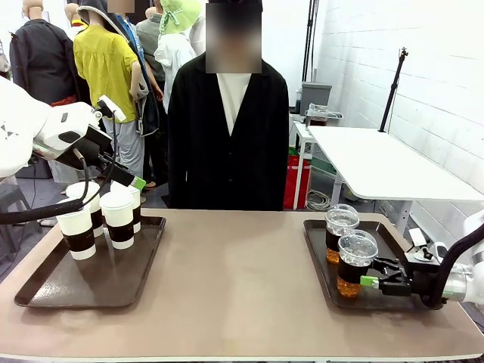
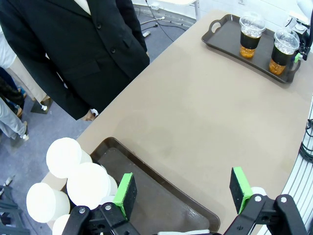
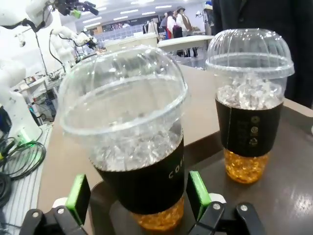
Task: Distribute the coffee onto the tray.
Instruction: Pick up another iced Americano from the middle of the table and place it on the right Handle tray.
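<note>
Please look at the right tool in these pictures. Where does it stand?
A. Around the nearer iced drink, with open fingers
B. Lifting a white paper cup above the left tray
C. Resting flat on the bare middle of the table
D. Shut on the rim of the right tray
A: the right tool has a green pad on each side of the nearer iced drink, standing on the right tray.

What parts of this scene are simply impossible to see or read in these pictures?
- Right wrist view: the near iced cup has its sleeve print cut short by the cup's curve, and its base runs off the bottom edge.
- Left wrist view: the lidded white cups are seen from above, so their bands are hidden; one is cut by the edge.
- Front view: the rear white cups are partly covered by the left arm and the front cups.
</note>
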{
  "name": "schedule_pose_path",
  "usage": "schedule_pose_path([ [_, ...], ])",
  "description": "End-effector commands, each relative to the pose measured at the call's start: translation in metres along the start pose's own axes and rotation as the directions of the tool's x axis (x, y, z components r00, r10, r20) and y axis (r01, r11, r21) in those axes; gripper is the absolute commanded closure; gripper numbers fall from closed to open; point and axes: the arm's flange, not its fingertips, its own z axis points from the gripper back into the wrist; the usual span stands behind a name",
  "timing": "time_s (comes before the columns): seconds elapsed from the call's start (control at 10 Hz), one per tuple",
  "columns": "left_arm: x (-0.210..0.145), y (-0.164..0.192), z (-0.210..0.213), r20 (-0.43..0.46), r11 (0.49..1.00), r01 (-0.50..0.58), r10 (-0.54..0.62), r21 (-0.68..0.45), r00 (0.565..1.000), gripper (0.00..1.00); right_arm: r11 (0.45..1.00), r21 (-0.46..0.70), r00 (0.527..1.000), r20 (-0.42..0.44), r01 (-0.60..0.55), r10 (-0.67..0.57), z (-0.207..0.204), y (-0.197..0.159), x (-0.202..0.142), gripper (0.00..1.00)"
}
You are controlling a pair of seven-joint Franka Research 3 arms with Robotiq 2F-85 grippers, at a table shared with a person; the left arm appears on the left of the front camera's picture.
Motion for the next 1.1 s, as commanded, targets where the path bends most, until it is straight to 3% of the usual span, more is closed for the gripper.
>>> schedule_pose_path([
  [0.0, -0.001, 0.001, 0.001, -0.007, 1.0, 0.002, -0.002, -0.004, 1.0, 0.0, 0.999, -0.029, 1.0, 0.015, 0.027, -0.027, 0.01, 0.014, 0.001, 0.0],
  [1.0, -0.001, 0.001, 0.001, -0.007, 1.0, 0.002, -0.002, -0.004, 1.0, 0.0, 1.0, -0.012, 1.0, 0.004, 0.007, -0.007, 0.005, 0.003, -0.002, 0.0],
])
